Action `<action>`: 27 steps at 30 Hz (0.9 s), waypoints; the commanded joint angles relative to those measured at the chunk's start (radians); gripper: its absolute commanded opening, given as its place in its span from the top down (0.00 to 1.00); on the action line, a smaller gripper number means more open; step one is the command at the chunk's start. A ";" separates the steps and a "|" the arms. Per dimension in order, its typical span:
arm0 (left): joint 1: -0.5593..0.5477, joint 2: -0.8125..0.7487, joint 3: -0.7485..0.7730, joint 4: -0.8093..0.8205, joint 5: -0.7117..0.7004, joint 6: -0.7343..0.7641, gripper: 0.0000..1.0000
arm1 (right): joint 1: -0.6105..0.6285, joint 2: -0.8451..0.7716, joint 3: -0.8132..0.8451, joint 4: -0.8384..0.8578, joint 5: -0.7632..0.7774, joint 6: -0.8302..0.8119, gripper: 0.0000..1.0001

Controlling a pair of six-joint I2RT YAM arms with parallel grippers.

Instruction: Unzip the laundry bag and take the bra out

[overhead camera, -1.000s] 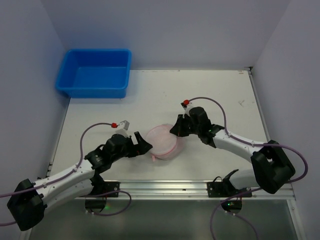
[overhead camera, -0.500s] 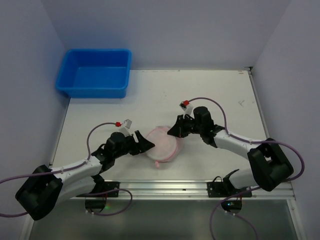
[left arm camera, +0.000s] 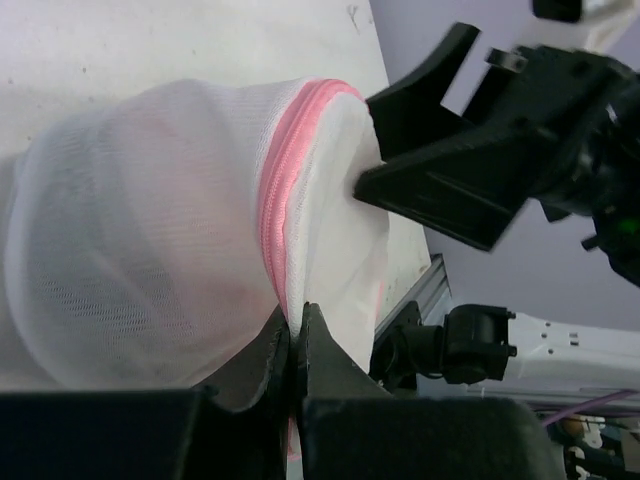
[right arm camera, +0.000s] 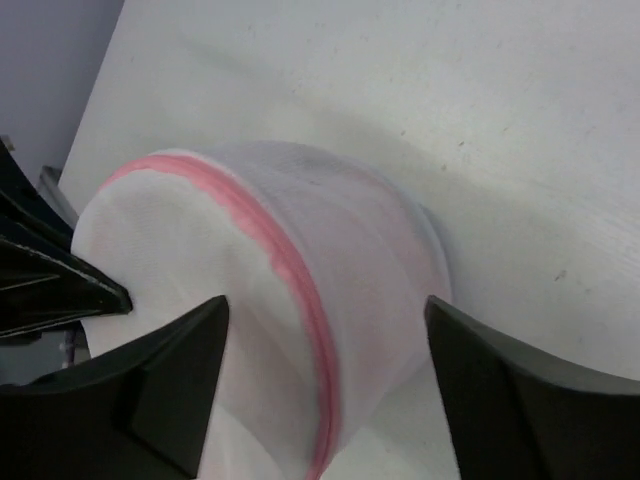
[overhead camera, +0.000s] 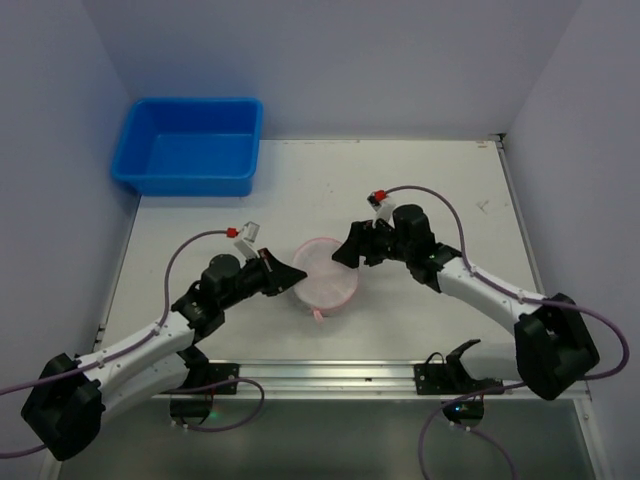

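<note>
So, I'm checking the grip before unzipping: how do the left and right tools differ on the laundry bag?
The left tool is shut, pinching the laundry bag at its pink zipper rim; the right tool is open. The left's fingers meet at one spot; the right's stand wide apart, straddling the bag. Both reach the bag from opposite sides.

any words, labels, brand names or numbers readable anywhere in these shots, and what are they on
None can be read.
The laundry bag shows only plain white mesh and a pink zipper.
The blue tub carries no visible marking.
The white tag by the left arm's cable is too small to show any print.
</note>
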 commanded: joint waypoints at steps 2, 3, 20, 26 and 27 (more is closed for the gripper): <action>-0.010 0.006 0.116 -0.098 -0.089 -0.035 1.00 | 0.060 -0.223 0.009 -0.101 0.180 -0.004 0.12; -0.012 0.014 0.124 -0.103 -0.123 -0.041 1.00 | 0.080 -0.255 0.004 -0.118 0.208 -0.006 0.12; -0.141 0.131 0.234 -0.259 -0.526 -0.317 1.00 | 0.576 -0.225 0.021 -0.129 0.589 0.148 0.52; -0.147 0.147 0.250 -0.276 -0.548 -0.327 1.00 | 0.594 -0.105 0.065 -0.178 0.704 0.221 0.56; -0.148 0.147 0.251 -0.276 -0.551 -0.327 1.00 | 0.594 -0.093 0.076 -0.189 0.713 0.226 0.55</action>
